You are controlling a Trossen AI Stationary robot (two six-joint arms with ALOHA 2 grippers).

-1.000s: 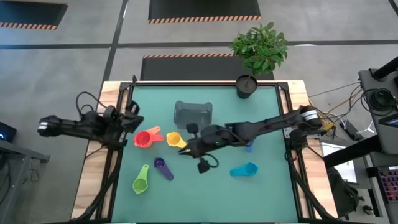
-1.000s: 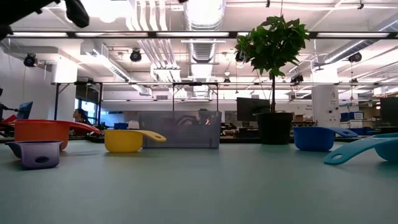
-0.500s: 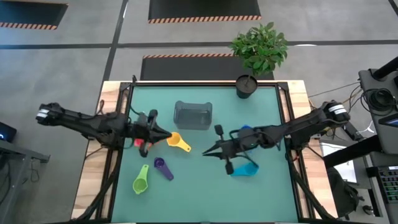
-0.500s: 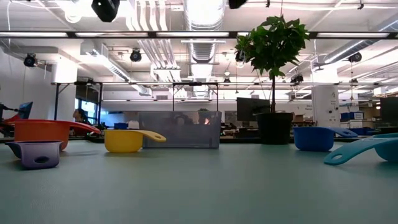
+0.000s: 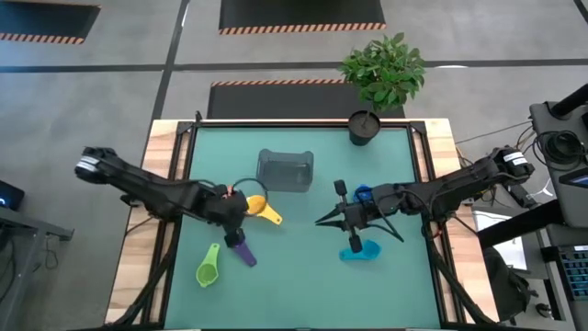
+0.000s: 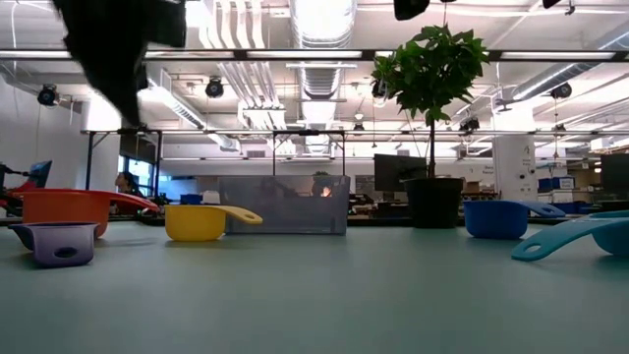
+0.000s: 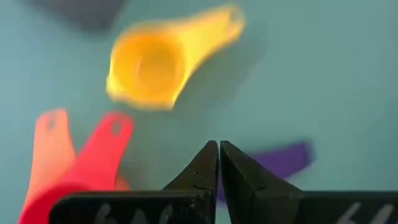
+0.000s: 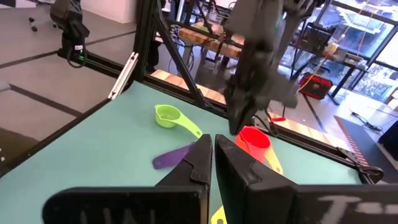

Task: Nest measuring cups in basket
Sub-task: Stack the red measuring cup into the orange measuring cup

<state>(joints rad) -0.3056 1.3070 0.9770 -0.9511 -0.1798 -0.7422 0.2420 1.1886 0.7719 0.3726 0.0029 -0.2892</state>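
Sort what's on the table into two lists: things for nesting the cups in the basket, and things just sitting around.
For the job:
- basket, holding no cups
- yellow cup
- purple cup
- green cup
- cyan cup
- blue cup
- red cup
- orange cup

Just sitting around:
- potted plant at the far edge

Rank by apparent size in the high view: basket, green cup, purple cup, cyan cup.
1. basket, clearly largest.
2. cyan cup, partly hidden by the right arm.
3. green cup, close to the cyan; unsure between them.
4. purple cup, smallest, partly under the left claw.
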